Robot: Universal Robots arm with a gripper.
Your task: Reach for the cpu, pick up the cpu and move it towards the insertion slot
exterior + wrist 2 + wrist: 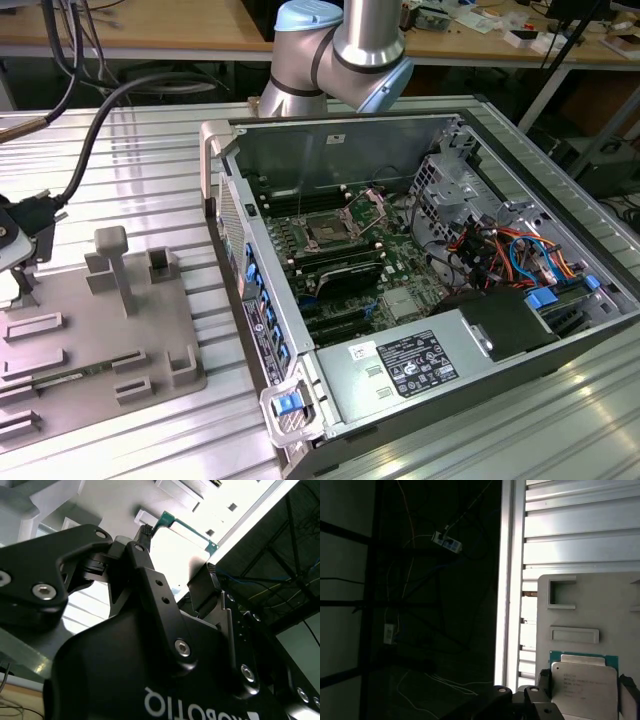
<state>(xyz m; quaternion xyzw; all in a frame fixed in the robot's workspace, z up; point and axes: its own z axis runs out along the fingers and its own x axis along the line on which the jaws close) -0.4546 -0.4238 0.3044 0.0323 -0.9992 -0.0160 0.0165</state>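
The cpu (582, 687) is a thin square chip with a silvery top and a green edge. It lies close over the grey tray (590, 610). My gripper (584, 680) has one black finger (544, 680) against each of two opposite edges of the chip, shut on it. In the second wrist view the cpu (185, 540) shows bright between the same fingertips (145, 534) of the gripper (177, 555). The insertion slot (328, 232) sits on the motherboard inside the open computer case, far towards the exterior view's right of the tray (100, 330).
The open computer case (420, 290) has raised metal walls, cables and a power supply (420, 365). The tray carries upright grey blocks (112, 262) and recesses. The arm (340, 50) stands behind the case. The ribbed table's edge (512, 580) runs beside the tray.
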